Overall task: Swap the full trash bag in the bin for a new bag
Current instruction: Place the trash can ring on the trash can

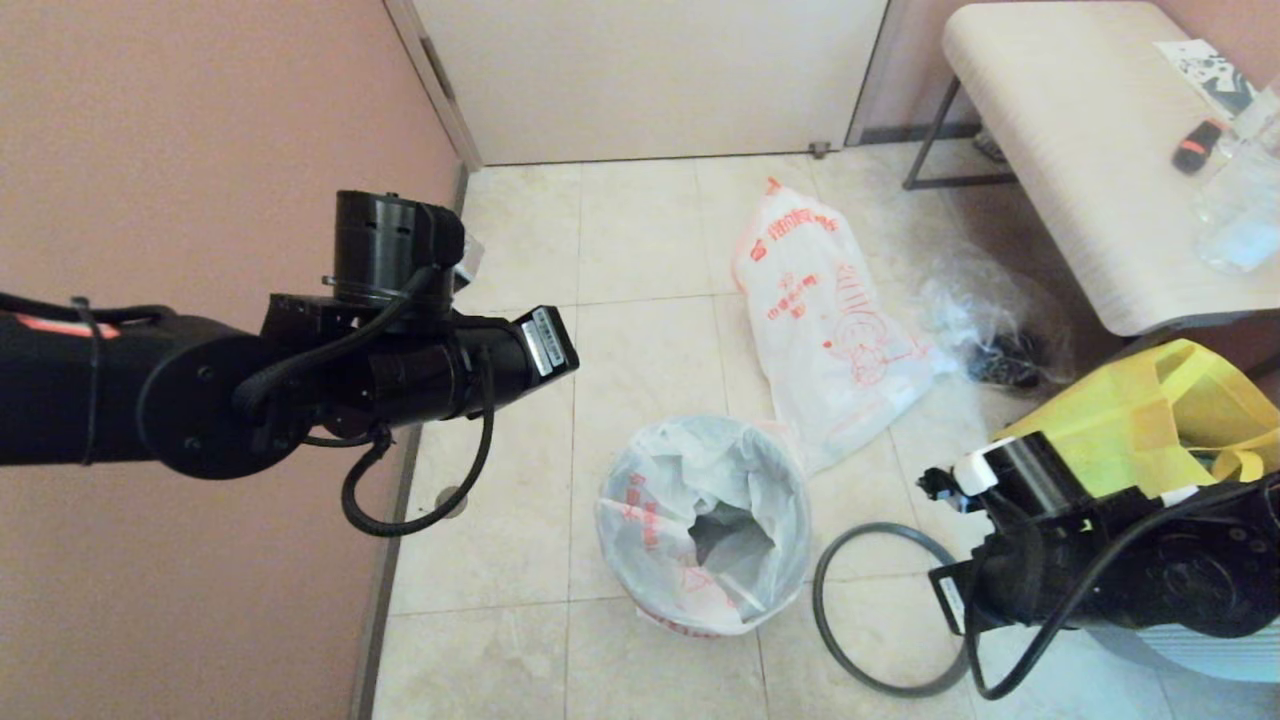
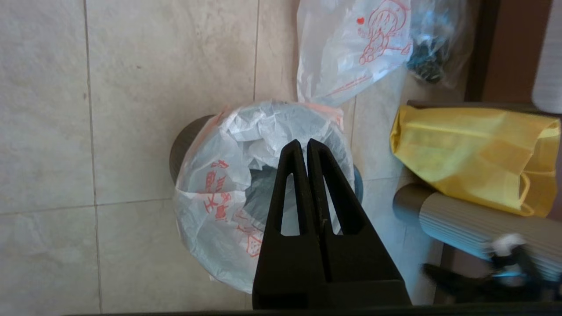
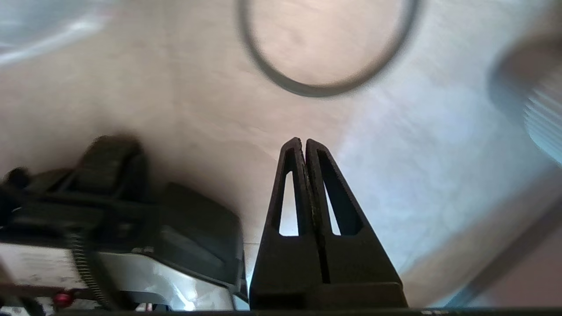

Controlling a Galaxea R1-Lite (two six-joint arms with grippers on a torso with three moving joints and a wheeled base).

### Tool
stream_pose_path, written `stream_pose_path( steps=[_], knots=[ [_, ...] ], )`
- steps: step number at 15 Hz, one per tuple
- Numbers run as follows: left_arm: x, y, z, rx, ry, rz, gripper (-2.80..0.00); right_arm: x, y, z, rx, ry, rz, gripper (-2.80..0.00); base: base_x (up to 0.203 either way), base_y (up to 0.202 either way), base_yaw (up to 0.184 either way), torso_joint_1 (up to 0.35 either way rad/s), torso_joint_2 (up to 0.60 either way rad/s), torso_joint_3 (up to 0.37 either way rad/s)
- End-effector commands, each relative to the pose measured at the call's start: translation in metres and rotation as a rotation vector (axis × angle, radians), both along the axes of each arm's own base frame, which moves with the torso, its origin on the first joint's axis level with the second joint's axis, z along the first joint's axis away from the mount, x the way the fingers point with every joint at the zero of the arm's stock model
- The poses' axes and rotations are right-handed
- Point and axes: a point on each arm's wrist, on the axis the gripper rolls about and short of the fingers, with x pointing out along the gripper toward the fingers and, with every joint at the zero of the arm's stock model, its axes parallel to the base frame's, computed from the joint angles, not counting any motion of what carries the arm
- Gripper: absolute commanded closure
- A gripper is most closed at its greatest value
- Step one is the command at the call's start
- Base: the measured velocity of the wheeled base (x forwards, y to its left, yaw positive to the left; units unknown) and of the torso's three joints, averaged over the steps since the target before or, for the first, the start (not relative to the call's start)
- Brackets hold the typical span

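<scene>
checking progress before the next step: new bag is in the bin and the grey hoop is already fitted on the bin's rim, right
Not quite. The new bag does line the bin, but the grey hoop is not fitted on the rim: it lies flat on the floor beside the bin, on the robot's right. The head view shows this.
</scene>
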Motion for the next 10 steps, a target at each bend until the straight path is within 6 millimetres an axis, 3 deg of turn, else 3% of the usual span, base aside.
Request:
stream_pose_path(
  steps=[1,3,4,6,10],
  knots=[
    [0.008,-0.005,-0.012,0.014,0.032,0.001,0.00,0.005,-0.027,-0.002,-0.004,-0.013,-0.078,0.00,0.000,0.000,0.000,0.000,0.00,0.000],
    [0.013,-0.008,-0.022,0.030,0.053,0.004,0.00,0.039,-0.043,-0.051,-0.043,0.027,-0.098,0.00,0.000,0.000,0.000,0.000,0.00,0.000],
    [0.015,-0.009,-0.025,0.035,0.060,0.006,0.00,0.057,-0.053,-0.090,-0.068,0.073,-0.102,0.00,0.000,0.000,0.000,0.000,0.00,0.000],
    [0.015,-0.011,-0.027,0.039,0.065,0.002,0.00,0.088,-0.076,-0.149,-0.085,0.107,-0.110,0.00,0.000,0.000,0.000,0.000,0.00,0.000],
    [0.019,-0.019,-0.039,0.068,0.085,0.014,0.00,0.163,-0.112,-0.181,-0.077,-0.011,-0.103,0.00,0.000,0.000,0.000,0.000,0.00,0.000]
  ],
)
